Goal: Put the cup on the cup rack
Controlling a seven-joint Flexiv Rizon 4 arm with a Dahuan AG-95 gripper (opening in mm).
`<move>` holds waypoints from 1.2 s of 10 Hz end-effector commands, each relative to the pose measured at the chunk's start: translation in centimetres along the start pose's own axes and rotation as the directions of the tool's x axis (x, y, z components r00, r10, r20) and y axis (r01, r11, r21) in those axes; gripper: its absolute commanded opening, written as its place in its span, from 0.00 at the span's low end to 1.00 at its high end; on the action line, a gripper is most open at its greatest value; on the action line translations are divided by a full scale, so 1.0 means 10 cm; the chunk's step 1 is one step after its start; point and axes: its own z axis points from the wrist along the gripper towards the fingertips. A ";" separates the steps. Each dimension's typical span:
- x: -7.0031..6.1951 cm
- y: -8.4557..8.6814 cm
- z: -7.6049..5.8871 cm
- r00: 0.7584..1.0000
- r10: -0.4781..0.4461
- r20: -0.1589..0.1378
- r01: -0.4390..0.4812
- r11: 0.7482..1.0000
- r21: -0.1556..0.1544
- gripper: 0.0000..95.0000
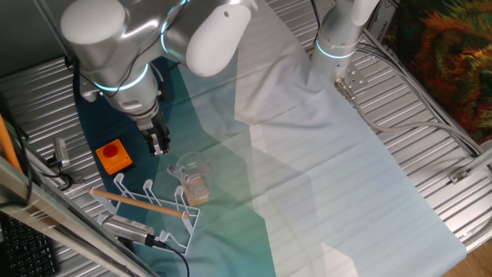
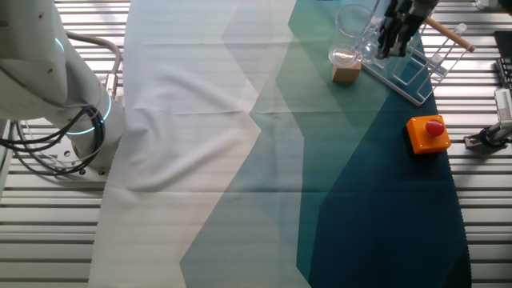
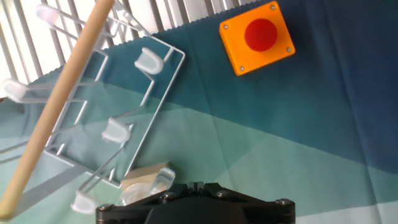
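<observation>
The transparent cup [image 1: 191, 166] stands upright on a tan wooden block [image 1: 199, 189], just behind the white wire cup rack [image 1: 151, 206]. A light wooden rod [image 1: 138, 203] lies across the rack. In the other fixed view the cup [image 2: 352, 28] is left of the rack [image 2: 412, 68]. My gripper [image 1: 159, 145] hangs above the cloth between the orange box and the cup, apart from the cup, with its fingers together and nothing between them. In the hand view the rack [image 3: 99, 118] lies ahead of the gripper [image 3: 196, 185], and the cup's rim [image 3: 146, 191] shows at the bottom left.
An orange box with a red button [image 1: 114, 157] sits left of the gripper, behind the rack; it also shows in the hand view [image 3: 257, 37]. A blue-green cloth [image 1: 323, 192] covers the slatted table. A second arm's base [image 1: 338, 38] stands at the back.
</observation>
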 end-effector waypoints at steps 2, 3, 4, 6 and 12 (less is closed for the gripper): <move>0.05 0.03 0.01 1.000 0.001 0.003 -0.001 1.000 -0.002 0.00; 0.05 0.04 0.02 1.000 0.001 0.002 -0.001 1.000 0.000 0.00; 0.06 0.05 0.02 1.000 0.001 0.004 -0.001 1.000 0.003 0.00; 0.06 0.05 0.02 1.000 0.001 0.005 -0.001 1.000 -0.004 0.00; 0.06 0.05 0.02 1.000 -0.023 0.011 0.023 1.000 -0.005 0.60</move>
